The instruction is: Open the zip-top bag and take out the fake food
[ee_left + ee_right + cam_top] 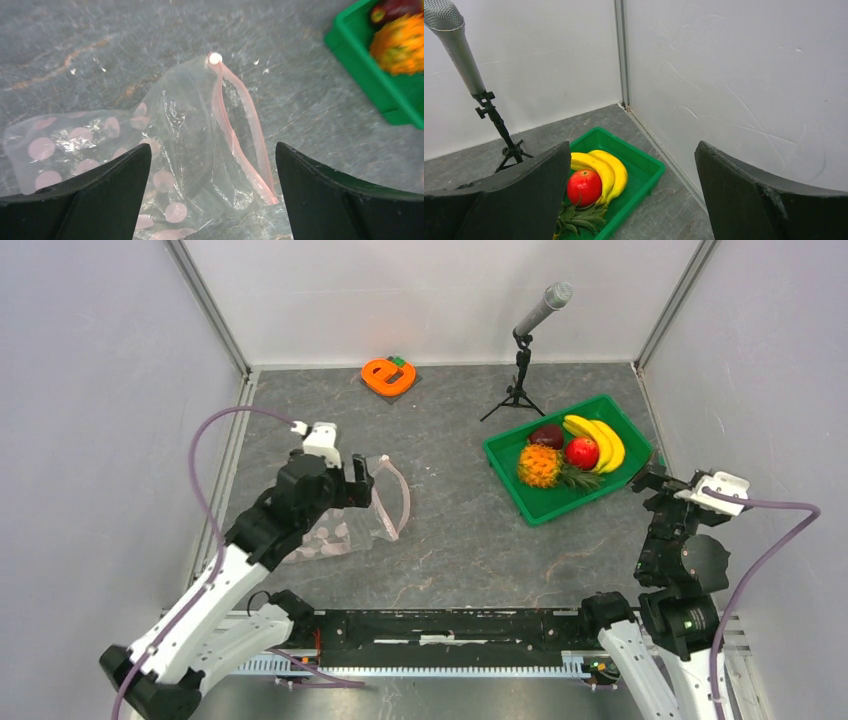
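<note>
The zip-top bag [372,512] lies crumpled on the grey table at the left, clear with pale pink dots. Its pink zip strip [235,130] is parted into a loop, and I see no fruit inside the bag [185,145]. My left gripper [366,483] hovers over it, open and empty [212,165]. The fake food sits in the green tray [507,483]: banana bunch [600,440], maroon fruit [546,435], red apple [581,452] and pineapple [541,466]. My right gripper [648,483] is open and empty just right of the tray, above the table [634,150].
An orange "e"-shaped object [388,375] lies at the back. A microphone on a small tripod [523,360] stands behind the tray. White walls close in the left, back and right sides. The right wrist view shows the tray rim [650,161], banana [611,172] and apple [584,187].
</note>
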